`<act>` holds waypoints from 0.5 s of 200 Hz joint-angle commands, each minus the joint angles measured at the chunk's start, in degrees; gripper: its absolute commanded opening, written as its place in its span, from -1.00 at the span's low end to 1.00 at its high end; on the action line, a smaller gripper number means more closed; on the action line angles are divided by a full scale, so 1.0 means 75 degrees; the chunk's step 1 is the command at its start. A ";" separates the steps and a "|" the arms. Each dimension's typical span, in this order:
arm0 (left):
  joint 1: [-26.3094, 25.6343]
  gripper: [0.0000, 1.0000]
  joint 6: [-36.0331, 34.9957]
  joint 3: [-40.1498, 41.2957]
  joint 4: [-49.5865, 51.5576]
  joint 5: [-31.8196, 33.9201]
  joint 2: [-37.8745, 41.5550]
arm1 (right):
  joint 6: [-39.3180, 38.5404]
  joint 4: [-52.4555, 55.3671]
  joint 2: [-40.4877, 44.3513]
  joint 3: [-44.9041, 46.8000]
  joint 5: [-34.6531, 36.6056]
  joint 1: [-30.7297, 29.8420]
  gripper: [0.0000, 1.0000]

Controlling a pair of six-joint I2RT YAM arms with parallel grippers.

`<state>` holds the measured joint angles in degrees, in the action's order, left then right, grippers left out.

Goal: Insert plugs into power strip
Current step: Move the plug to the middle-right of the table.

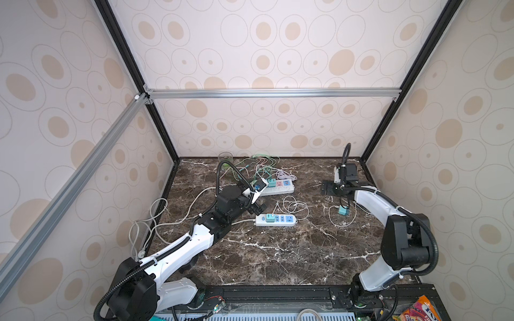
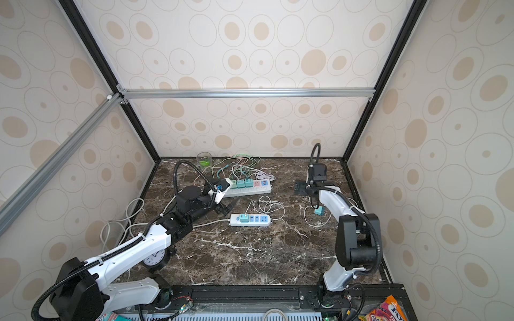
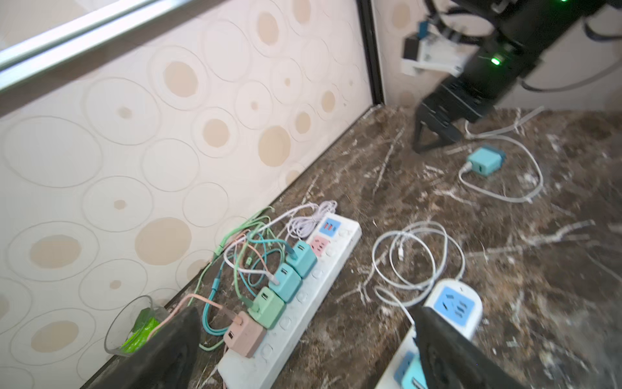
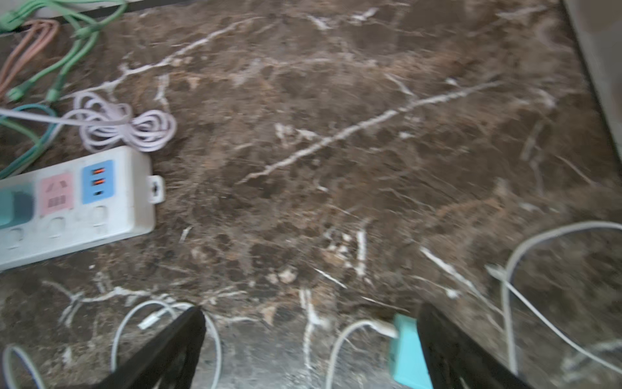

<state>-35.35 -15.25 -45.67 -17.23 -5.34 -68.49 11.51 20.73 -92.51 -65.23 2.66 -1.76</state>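
Teal plug point(image 1: 343, 210) sideways, port point(image 3: 478, 167) toward power strip point(image 1: 260, 220)

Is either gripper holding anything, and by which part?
Nothing is held: left gripper and right gripper stand open, and the teal plug lies loose on the table.

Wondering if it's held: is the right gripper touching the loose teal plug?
Apart. The left wrist view shows bare table between the right gripper and the plug.

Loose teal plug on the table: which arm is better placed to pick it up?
Right. The right claw, open, hangs next to the teal plug, seen beside one finger in the right wrist view. The left claw, also open, is farther off by the near power strip.
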 commanded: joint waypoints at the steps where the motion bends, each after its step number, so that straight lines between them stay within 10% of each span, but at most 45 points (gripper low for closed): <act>1: 0.0054 0.97 0.0936 -0.0086 -0.1011 0.0609 -0.0020 | -0.0167 0.0994 -0.0032 0.0273 0.0226 0.0345 0.97; 100: 0.0048 0.97 0.1201 0.0218 -0.0770 0.0465 0.0425 | -0.2372 0.2245 -0.2095 -0.1457 -0.1902 0.1334 0.80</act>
<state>-35.35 -7.99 -42.02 -24.69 -3.07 -66.15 -1.21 34.30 -106.02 -72.23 -7.57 8.56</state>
